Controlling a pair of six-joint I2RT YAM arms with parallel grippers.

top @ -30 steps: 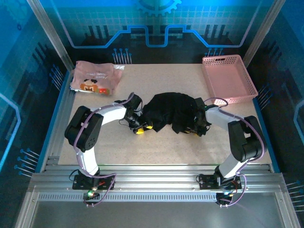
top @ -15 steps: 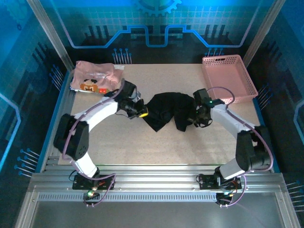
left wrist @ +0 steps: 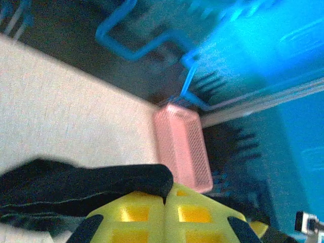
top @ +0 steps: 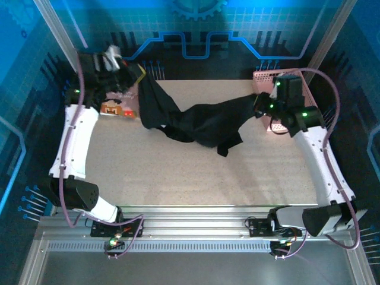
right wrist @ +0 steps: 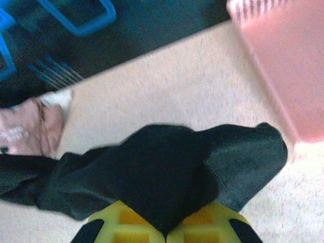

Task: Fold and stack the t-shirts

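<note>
Viewing from above, where is the black t-shirt (top: 196, 122) found? (Reader)

It is seen stretched across the far half of the table (top: 196, 178), raised at both ends, with its middle sagging low. Contact with the table cannot be told. (Legend)

How are the claws set? (Reader)

The left gripper (left wrist: 165, 202) is closed on one end of the black cloth at the far left. In the left wrist view a dark fold is pinched between the yellow fingers (left wrist: 152, 205). The right gripper (right wrist: 166, 234) is closed on the other end at the far right, near the pink basket (right wrist: 283, 66). (Legend)

And the pink t-shirt (top: 119, 107)? (Reader)

It is shown lying at the far left corner, partly hidden by the left arm and the black cloth. (Legend)
</note>
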